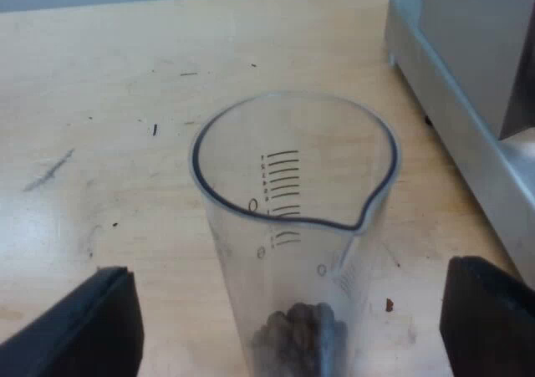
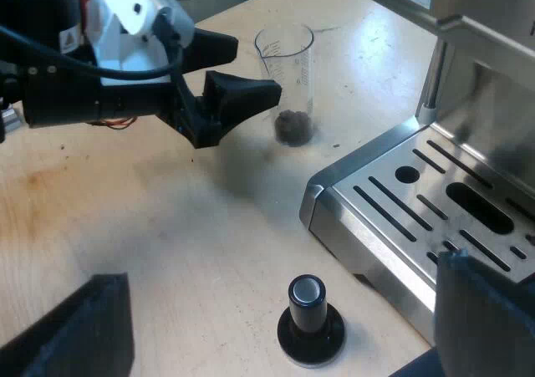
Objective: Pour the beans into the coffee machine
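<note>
- The espresso machine (image 2: 435, 193) stood just beside the action, its slotted steel tray nearest the right arm. Any lift towards its top would, I judged, need to clear that steel body first.
- The pale wooden table (image 2: 167, 252) carried everything, scuffed and marked here and there.
- The left gripper (image 1: 288, 314) was in position! Its jaws were spread wide, one finger on each side of the glass, with clear gaps both ways and nothing pinched yet.
- The right gripper (image 2: 280, 323) hovered with its jaws spread too, holding nothing, above the table beside the machine's tray.
- The measuring glass (image 1: 292, 193) stood upright on the table, near the machine but apart from it, rim open and pouring lip intact.
  - The step in hand looked like the grasp.
  - To do it well, the fingers ought to close squarely on the body below the rim, gently, since the clear wall looked thin and slippery.
  - They should also leave the lip free to pour.
  - Which way that lip faced relative to the fingers was hard to call, perhaps slightly towards one of them.
- The tamper (image 2: 309, 323), with its black knob, stood under the right gripper, well apart from the glass.
- The beans (image 1: 292, 331), a small dark heap, sat at the bottom of the glass. A level lift should keep them there.
</note>
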